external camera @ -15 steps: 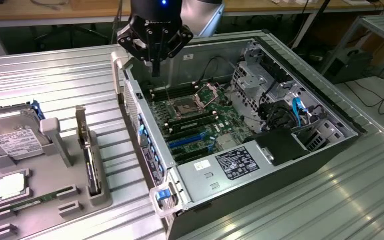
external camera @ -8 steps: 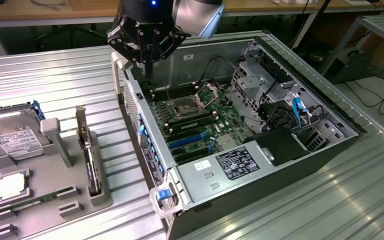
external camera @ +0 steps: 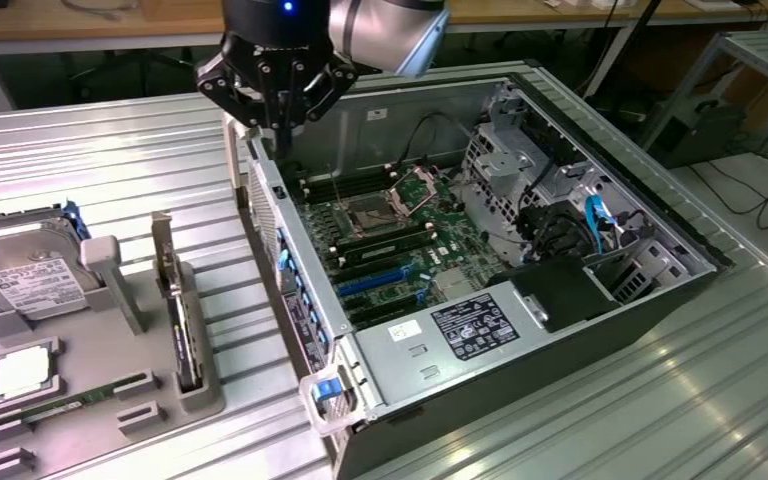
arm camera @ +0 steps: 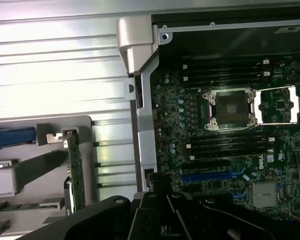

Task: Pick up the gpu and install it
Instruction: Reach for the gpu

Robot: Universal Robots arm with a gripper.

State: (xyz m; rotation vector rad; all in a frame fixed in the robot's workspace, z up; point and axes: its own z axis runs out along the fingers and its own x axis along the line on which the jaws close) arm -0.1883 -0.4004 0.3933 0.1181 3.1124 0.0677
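The gpu [external camera: 181, 318] stands on edge in a slot of the grey holder [external camera: 104, 370] at the exterior view's left, a dark thin card with its silver bracket at the far end. In the wrist view the gpu [arm camera: 76, 172] appears edge on, green-sided, with the bracket tip by the holder's rim. My gripper [external camera: 277, 135] hangs over the far left corner of the open computer case [external camera: 297, 330], well away from the card. Its fingers meet at a point with nothing between them. The gripper's dark body [arm camera: 165, 215] covers part of the motherboard [arm camera: 230, 130].
A silver hard drive [external camera: 31, 282], a square chip [external camera: 19, 372] and a slim green memory stick [external camera: 71, 405] sit in the same holder. Inside the case lie the CPU socket [external camera: 364, 215], blue slots [external camera: 371, 285], cables [external camera: 591, 225] and a power supply [external camera: 471, 330]. Ribbed metal table [external camera: 131, 160] all around.
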